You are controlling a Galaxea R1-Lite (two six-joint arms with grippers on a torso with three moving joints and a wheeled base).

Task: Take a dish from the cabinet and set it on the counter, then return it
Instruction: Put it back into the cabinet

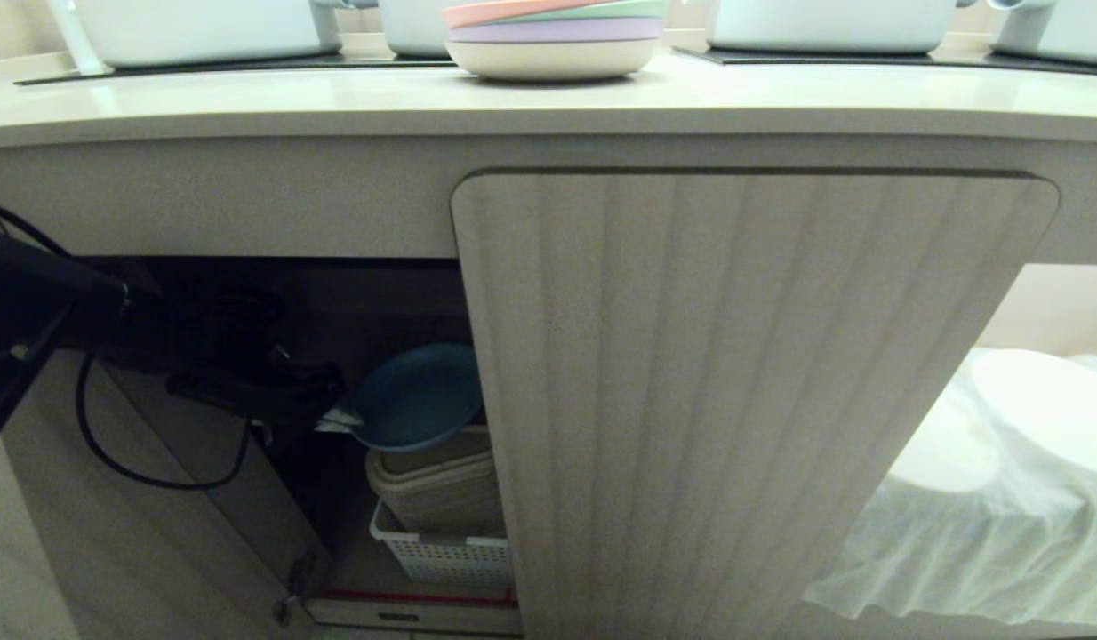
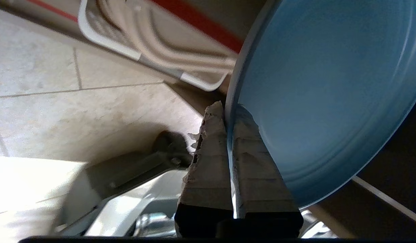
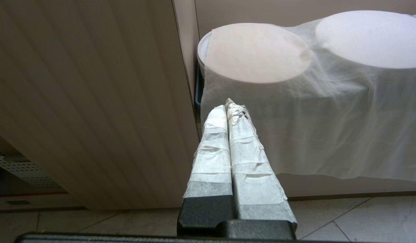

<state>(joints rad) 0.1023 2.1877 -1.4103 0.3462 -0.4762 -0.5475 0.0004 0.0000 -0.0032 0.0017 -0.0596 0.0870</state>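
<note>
Nearest us, our left gripper (image 2: 230, 114) is clamped tight on the rim of the dish (image 1: 417, 396), holding it tilted inside the open cabinet (image 1: 744, 391) above a white basket (image 1: 442, 551). Our right gripper (image 3: 232, 106) hangs closed and empty; beyond, stacked plates (image 1: 553, 40) sit on the counter (image 1: 335, 98).

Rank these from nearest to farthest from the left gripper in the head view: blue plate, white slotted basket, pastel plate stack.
1. blue plate: pinched by the left gripper, inside the open cabinet.
2. white slotted basket: below the plate, low in the cabinet.
3. pastel plate stack: up on the counter.
</note>
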